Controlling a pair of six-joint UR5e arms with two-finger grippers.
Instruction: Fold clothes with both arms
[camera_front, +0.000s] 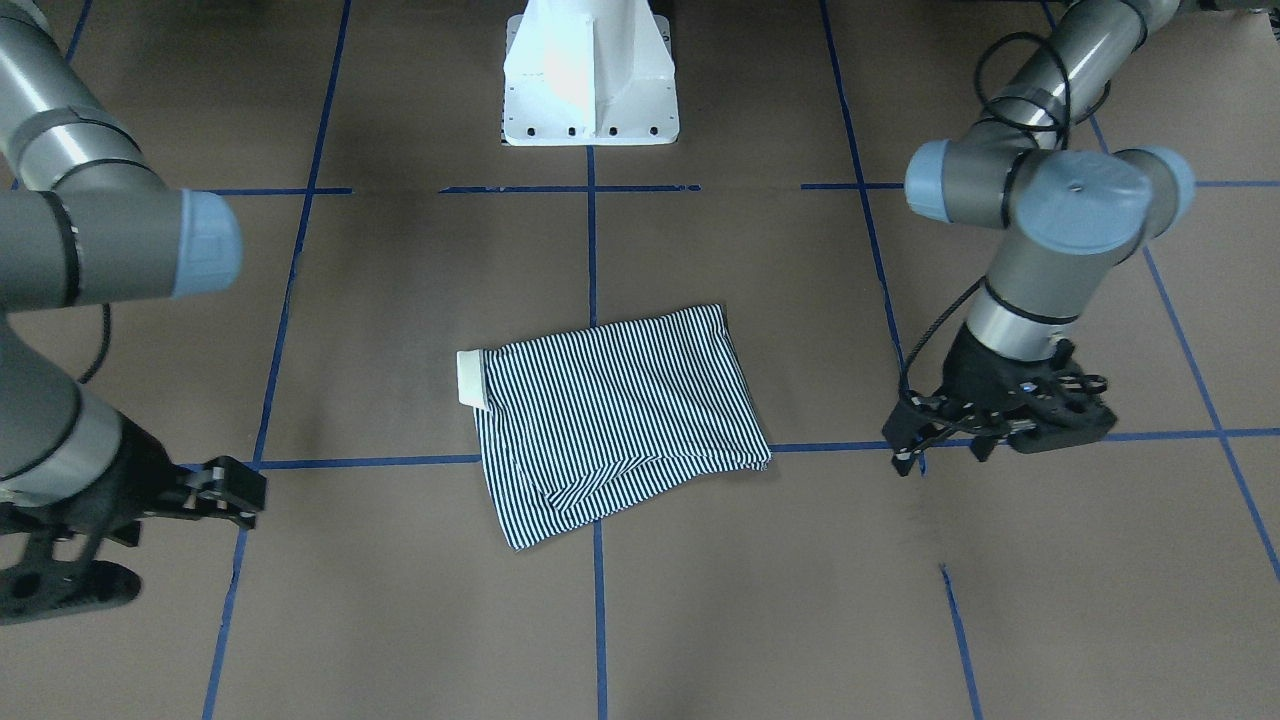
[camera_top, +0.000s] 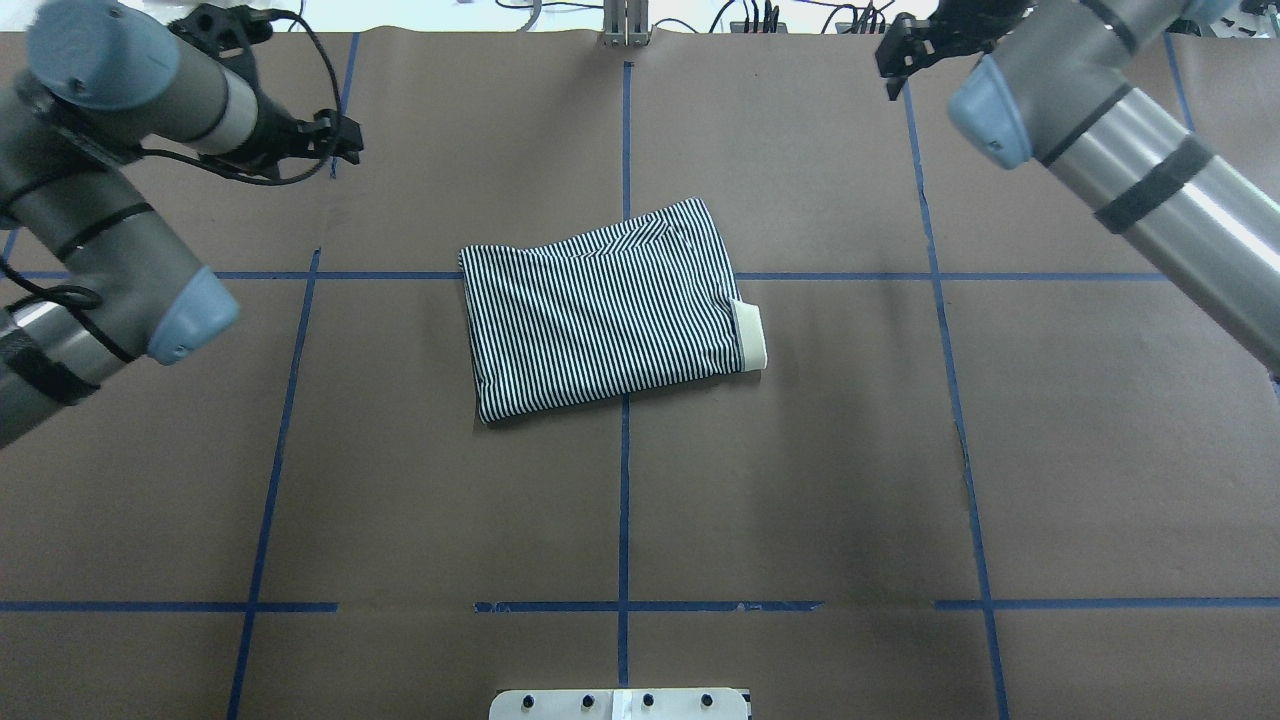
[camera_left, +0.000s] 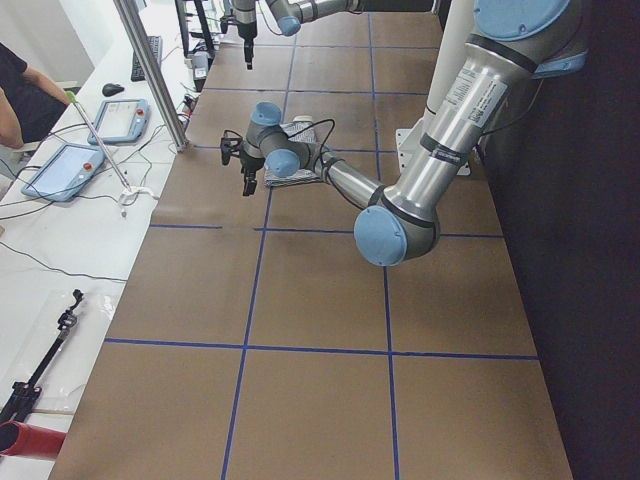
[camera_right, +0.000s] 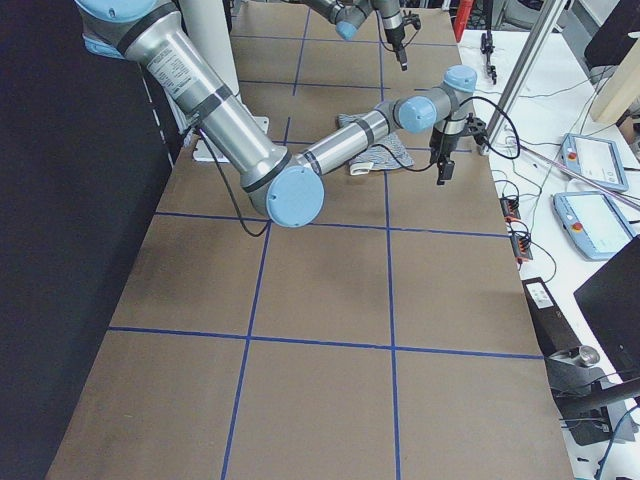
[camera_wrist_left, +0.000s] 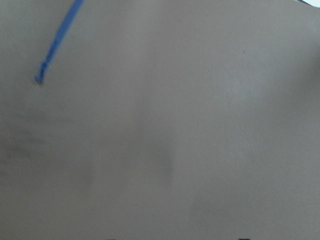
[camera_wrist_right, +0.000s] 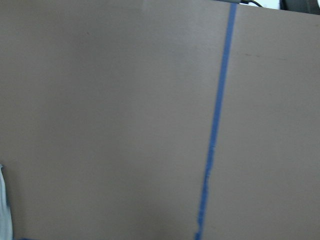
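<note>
The clothes are one navy-and-white striped shirt (camera_top: 600, 310), folded into a compact rectangle in the middle of the brown table. Its cream collar (camera_top: 750, 335) pokes out on the robot's right side. In the front-facing view the shirt (camera_front: 620, 420) lies between both arms, touched by neither. My left gripper (camera_front: 940, 455) hovers open and empty a short way off the shirt's left side, also seen overhead as the left gripper (camera_top: 352, 142). My right gripper (camera_front: 198, 545) stands wide open and empty, well clear of the collar (camera_front: 470, 378). The right wrist view catches only a sliver of cloth (camera_wrist_right: 4, 210).
The white pedestal base (camera_front: 590, 80) stands at the robot's edge of the table. Blue tape lines (camera_top: 624, 450) grid the brown surface. A white bench with teach pendants (camera_left: 65, 170) and a metal post (camera_left: 150, 70) runs along the far edge, where a person's arm (camera_left: 20, 110) shows.
</note>
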